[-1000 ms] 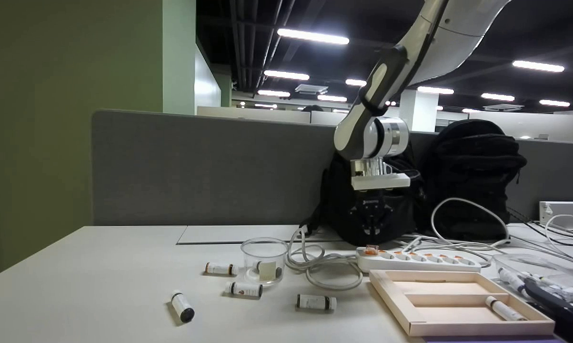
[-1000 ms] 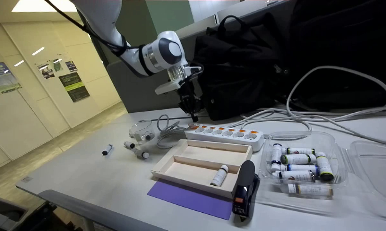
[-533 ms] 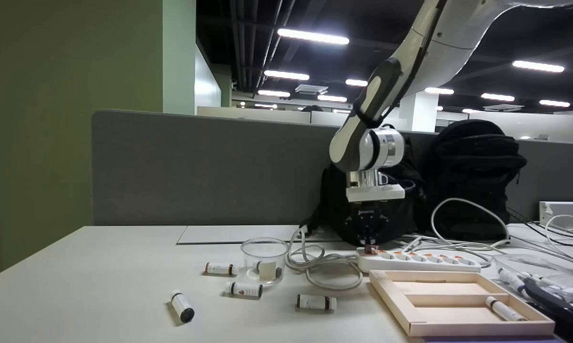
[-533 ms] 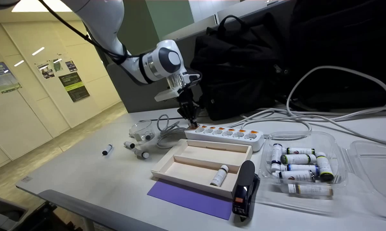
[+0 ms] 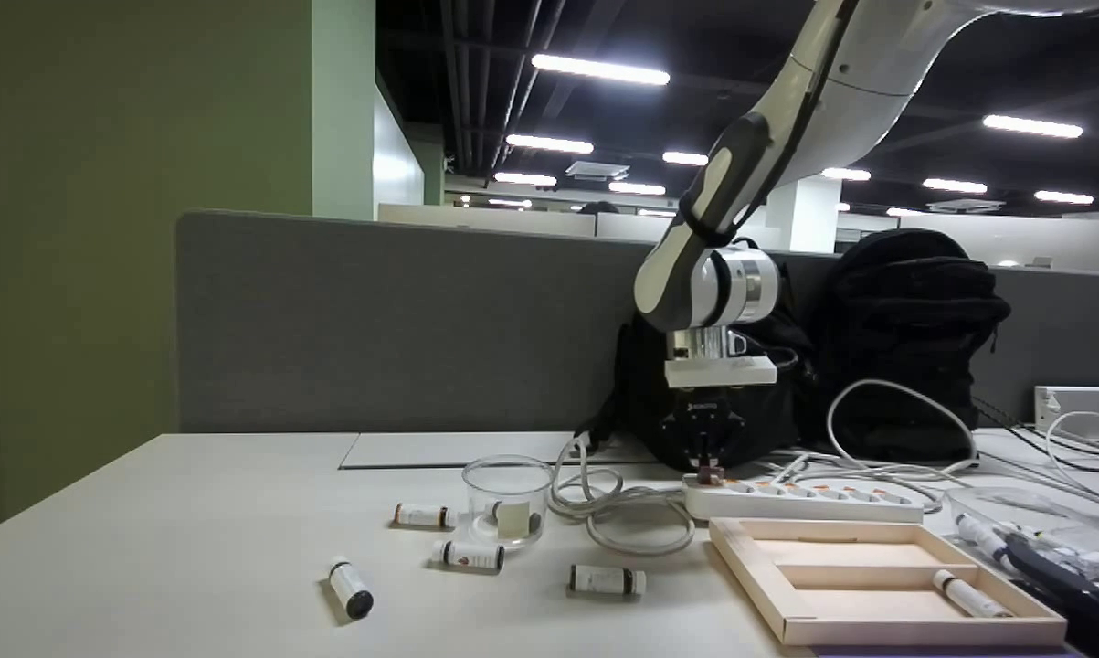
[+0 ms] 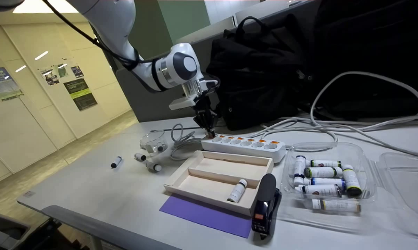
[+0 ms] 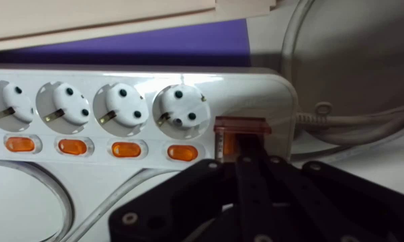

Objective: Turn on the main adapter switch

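Observation:
The main adapter, a long white power strip (image 5: pixel 809 505), lies behind the wooden frame in both exterior views (image 6: pixel 243 147) and crosses the wrist view (image 7: pixel 255 95). The switch (image 7: pixel 229 144) is an orange rocker at the strip's cable end, under a raised reddish clear cover (image 7: pixel 242 125). My gripper (image 7: pixel 250 143) points down at the switch with its fingers together. The fingertips hide the right part of the rocker and appear to be on it; exact contact is hidden. In both exterior views the gripper tip (image 5: pixel 705 464) is at this end of the strip (image 6: pixel 210 134).
The wooden frame (image 6: pixel 195 163) lies close in front of the strip. Grey cables (image 5: pixel 640 548) and a clear cup (image 5: pixel 508 466) lie beside it. Black backpacks (image 6: pixel 254 76) stand right behind. A clear box of vials (image 6: pixel 360 152) and a black stapler-like tool (image 6: pixel 265 201) are nearby.
Over the last second my gripper has come down from above the strip onto its switch end. Since half a second ago it has moved only slightly. The fingers have stayed together.

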Action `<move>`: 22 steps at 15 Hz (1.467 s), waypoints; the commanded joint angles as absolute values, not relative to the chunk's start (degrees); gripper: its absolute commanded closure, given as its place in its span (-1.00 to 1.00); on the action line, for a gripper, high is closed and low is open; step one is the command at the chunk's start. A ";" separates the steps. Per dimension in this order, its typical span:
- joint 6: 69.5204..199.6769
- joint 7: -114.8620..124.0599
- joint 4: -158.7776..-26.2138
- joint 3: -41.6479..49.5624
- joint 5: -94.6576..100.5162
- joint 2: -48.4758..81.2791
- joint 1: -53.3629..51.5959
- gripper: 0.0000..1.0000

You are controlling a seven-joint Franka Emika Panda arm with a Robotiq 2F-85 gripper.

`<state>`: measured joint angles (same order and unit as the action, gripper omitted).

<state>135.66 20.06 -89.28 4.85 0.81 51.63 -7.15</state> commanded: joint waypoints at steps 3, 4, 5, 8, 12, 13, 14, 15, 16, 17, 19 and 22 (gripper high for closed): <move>141.39 8.12 -89.99 -2.75 -11.21 53.58 4.87 1.00; 140.47 5.16 -90.21 -4.57 -14.44 53.58 7.48 1.00; 139.83 2.16 -90.37 -6.55 -17.70 53.67 10.09 1.00; 137.04 -3.96 -90.99 -10.86 -27.10 54.24 16.86 1.00; 130.33 -6.91 -89.74 -11.78 -34.56 55.81 20.91 1.00; 127.82 -6.50 -89.08 -10.80 -34.97 56.03 20.72 1.00; 126.53 -5.52 -88.60 -9.56 -34.94 56.02 19.99 1.00; 125.51 -4.51 -88.03 -8.31 -34.32 56.02 19.03 1.00; 124.69 -3.31 -87.53 -6.92 -33.41 56.07 17.80 1.00; 123.96 -2.50 -86.96 -6.07 -32.75 56.14 16.92 1.00; 123.18 -0.54 -85.81 -4.15 -31.27 56.37 14.71 1.00; 123.23 1.65 -84.34 -2.54 -28.78 55.38 12.01 1.00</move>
<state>124.00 -2.11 -86.03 -5.43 -32.49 55.02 14.84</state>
